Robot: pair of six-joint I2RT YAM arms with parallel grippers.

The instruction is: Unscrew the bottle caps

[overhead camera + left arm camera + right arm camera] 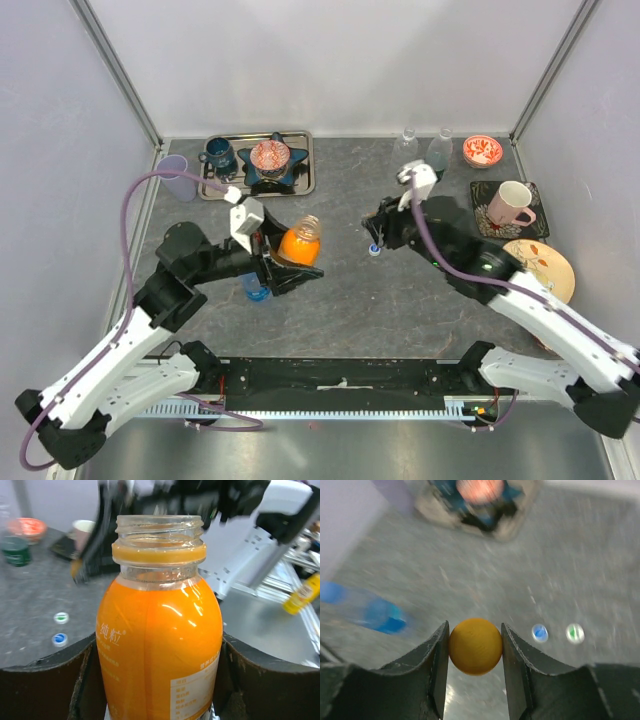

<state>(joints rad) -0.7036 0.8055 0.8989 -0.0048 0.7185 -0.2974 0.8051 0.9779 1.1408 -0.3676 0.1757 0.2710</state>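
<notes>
Right wrist, round orange cap (475, 646), speckled tabletop (560, 570)

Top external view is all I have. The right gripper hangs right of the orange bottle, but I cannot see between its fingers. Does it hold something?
Observer: Yes, the right gripper pinches the orange cap.
Operator: Is the bottle's mouth open?
Observer: Yes. The orange bottle shows bare threads; only an orange ring sits on its neck.
Operator: I see one small cap on the table. More?
Observer: Two, side by side: a white and blue cap and a white and green cap.
</notes>
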